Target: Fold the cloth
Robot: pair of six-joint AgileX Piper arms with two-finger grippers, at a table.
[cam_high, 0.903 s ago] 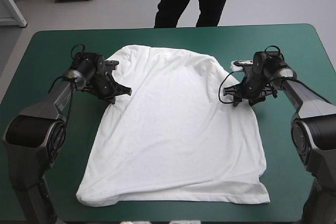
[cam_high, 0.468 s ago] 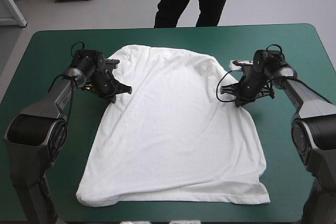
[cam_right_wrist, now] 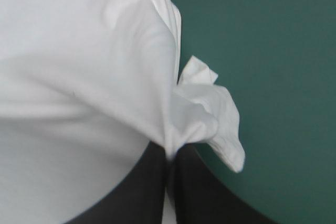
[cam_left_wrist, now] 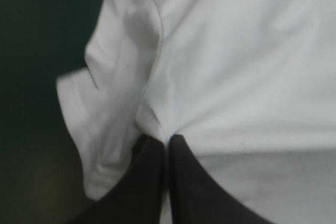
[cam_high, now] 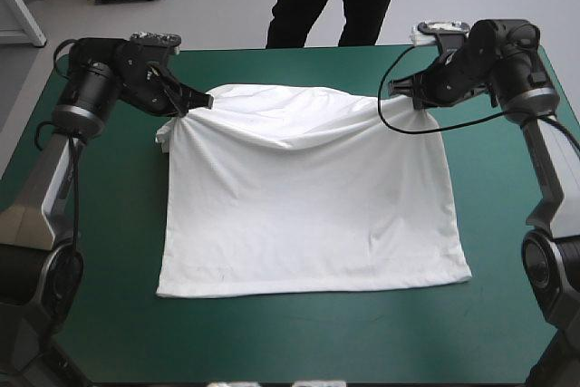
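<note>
The white T-shirt point(cam_high: 308, 197) hangs lifted by its far end, its lower hem resting on the teal-green table near the front. My left gripper point(cam_high: 184, 104) is raised at the far left and is shut on the T-shirt's left shoulder; a sleeve dangles beside it. My right gripper point(cam_high: 412, 95) is raised at the far right, shut on the right shoulder. The cloth sags between them. In the left wrist view the black fingers point(cam_left_wrist: 152, 182) meet on white fabric point(cam_left_wrist: 241, 66). In the right wrist view the fingers point(cam_right_wrist: 152, 187) pinch a bunched fold point(cam_right_wrist: 189, 119) with the sleeve hanging aside.
Bare teal-green cover point(cam_high: 507, 251) lies on both sides of the T-shirt and along the front edge point(cam_high: 299, 342). The right arm's black cable loops in the air near the right gripper.
Both grippers have closed on the shoulders and risen toward the table's far edge. The T-shirt's upper part has left the table and its hem has slid farther from the front edge.
</note>
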